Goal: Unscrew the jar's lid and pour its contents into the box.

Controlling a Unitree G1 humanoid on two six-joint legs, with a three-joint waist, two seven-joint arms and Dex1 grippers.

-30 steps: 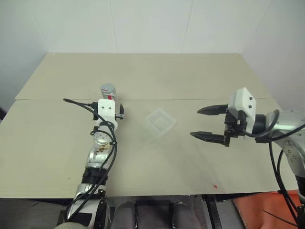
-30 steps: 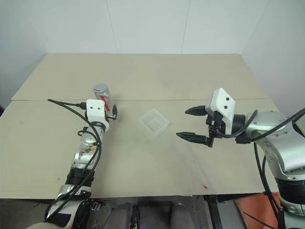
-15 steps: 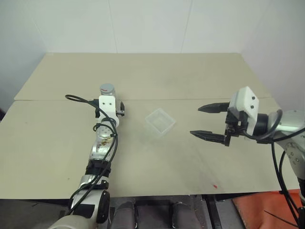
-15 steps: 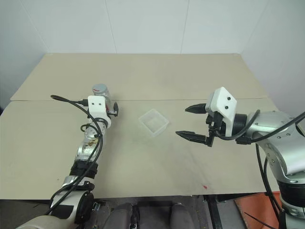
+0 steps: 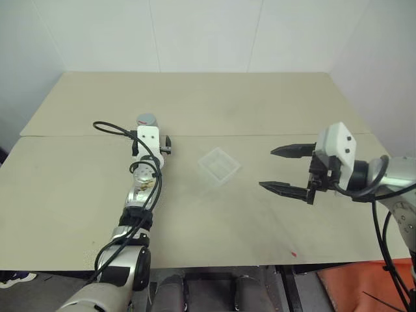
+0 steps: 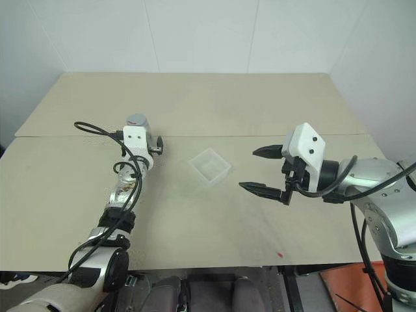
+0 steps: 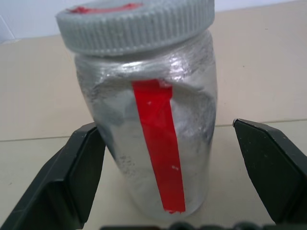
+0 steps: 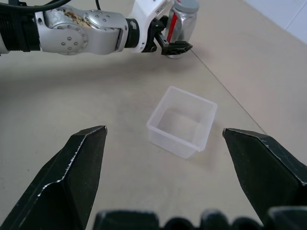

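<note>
**Jar between my left fingers, not yet gripped**

While my left gripper (image 5: 153,133) reaches level across the beige desk (image 5: 227,97) in the head view, the small silver-grey cylindrical jar with the red stripe (image 5: 147,121) stands upright just beyond its white camera housing, on the left part of the desk by the seam between the two boards. That arm is plainly the nearer one. The small square clear plastic box (image 5: 218,166) sits near the middle of the desk, between my two arms and well apart from the jar. My right gripper (image 5: 281,169) hovers off toward the right edge, jaws spread wide and empty.

From my left wrist, the jar (image 7: 153,129) lies straight ahead, its long axis vertical, with the ribbed silvery-grey round lid (image 7: 136,21) screwed on. My two black fingers (image 7: 72,172) flank the body low down, wide open; the one finger looks close to the wall, the other stands clear, so I judge nothing is held. Closing here should take the jar around its body.

From my right wrist, the box (image 8: 182,122) lies ahead of the open fingers (image 8: 72,170), apparently empty. The contents I cannot make out.
</note>
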